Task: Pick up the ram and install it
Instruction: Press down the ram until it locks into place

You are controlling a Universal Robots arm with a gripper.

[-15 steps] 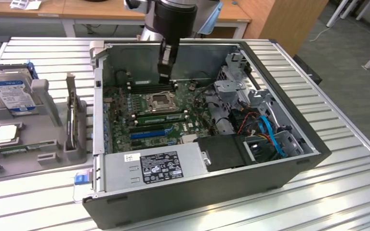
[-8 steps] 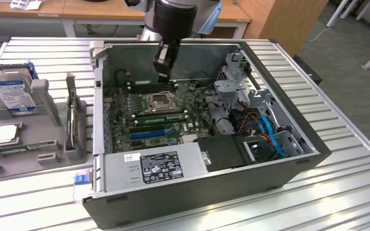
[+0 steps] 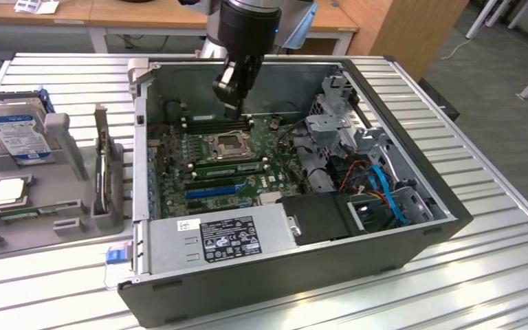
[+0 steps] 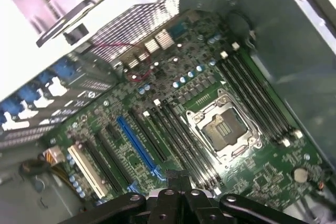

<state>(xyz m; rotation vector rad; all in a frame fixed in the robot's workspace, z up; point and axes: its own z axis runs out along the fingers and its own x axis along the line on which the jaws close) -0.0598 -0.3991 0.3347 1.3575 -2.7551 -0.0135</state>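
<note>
We saw the open computer case (image 3: 291, 275) lying on the slatted table (image 3: 511, 240), its motherboard (image 3: 177, 148) facing up. Inside it, the gripper (image 3: 231, 110) hung above the long black slots (image 3: 216, 124) on the near side of the processor socket (image 3: 228, 143), its jaws drawn close together. The ram (image 3: 230, 168) sat in a slot just on the near side of the socket, apart from the gripper.

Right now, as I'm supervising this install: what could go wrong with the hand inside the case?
The hand hangs well above the motherboard, beside the uncovered CPU socket; a badly aimed descent could scrape it. It is clear of the case wall, but a long sideways move might strike that.
</note>
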